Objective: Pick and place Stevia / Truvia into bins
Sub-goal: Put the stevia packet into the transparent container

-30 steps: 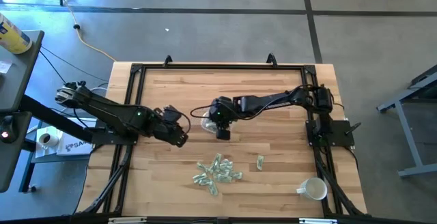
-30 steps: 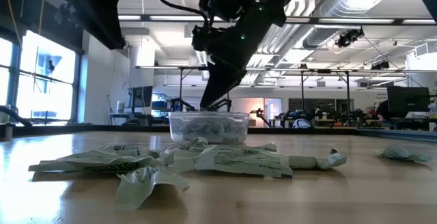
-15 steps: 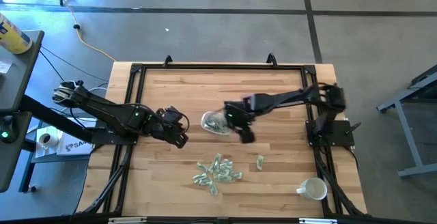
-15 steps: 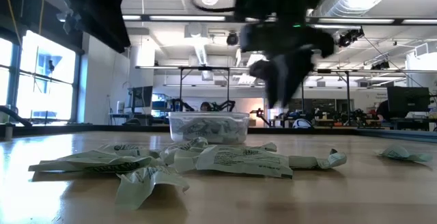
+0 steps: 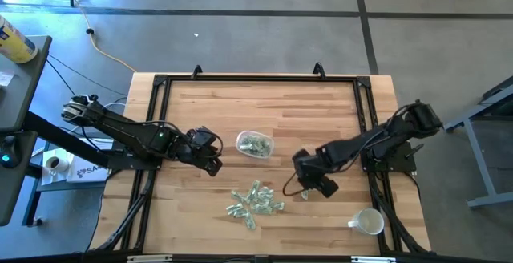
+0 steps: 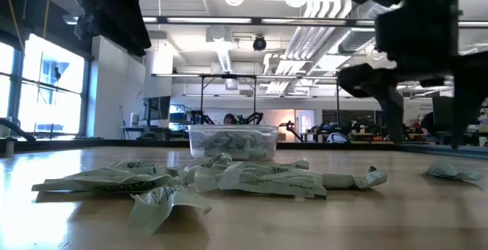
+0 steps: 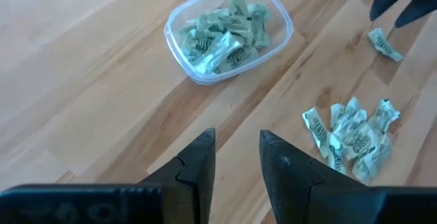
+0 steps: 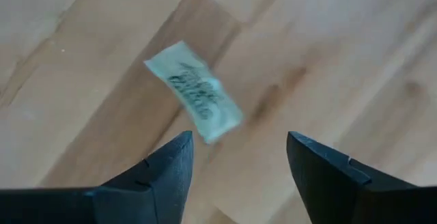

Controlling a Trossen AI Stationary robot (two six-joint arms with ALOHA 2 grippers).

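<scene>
We see the risks in order of size. The biggest: the thin packet [image 8: 193,91] lies flat on the table [image 5: 321,111], so our right gripper [image 5: 314,184], fingers spread and empty, may slide over the paper or only pinch a corner, and it could drop on the way to the bowl [image 5: 255,143]. A smaller one: coming down off-centre could nudge the packet away instead of trapping it.

In the wrist view the lone packet sits just ahead of the spread fingertips, at about 11 o'clock, lying slanted. From above, the bowl, already holding packets, sits at about 10 o'clock from this gripper; the loose heap [image 5: 255,200] at about 8 o'clock. Our left gripper [image 5: 210,155], fingers slightly parted and empty, waits at the bowl's 9 o'clock.
</scene>
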